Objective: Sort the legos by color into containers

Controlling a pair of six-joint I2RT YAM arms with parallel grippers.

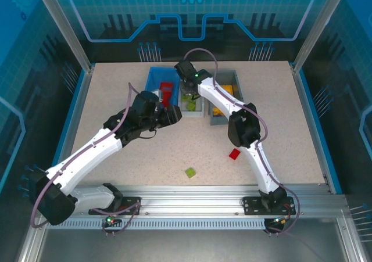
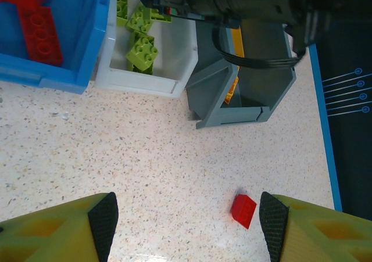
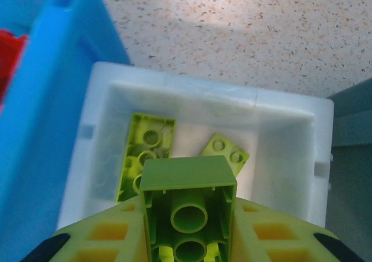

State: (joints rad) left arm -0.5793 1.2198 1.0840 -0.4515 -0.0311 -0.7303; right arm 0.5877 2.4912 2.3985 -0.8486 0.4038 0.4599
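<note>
My right gripper (image 1: 189, 95) hangs over the white container (image 3: 279, 108), shut on a lime green lego (image 3: 189, 207) whose hollow underside faces the camera. Several more green legos (image 3: 145, 151) lie in that white container below it. My left gripper (image 2: 189, 227) is open above the bare table, in front of the containers. A small red lego (image 2: 243, 210) lies on the table just inside its right finger (image 2: 273, 227). The blue container (image 2: 52, 76) holds red legos (image 2: 40, 35), and yellow pieces (image 1: 226, 90) show in the grey container (image 2: 232, 108).
A loose green lego (image 1: 190, 172) and the red lego (image 1: 234, 154) lie on the table in front of the three containers. The right arm reaches across the grey container. A blue raised border (image 1: 314, 122) edges the table on the right.
</note>
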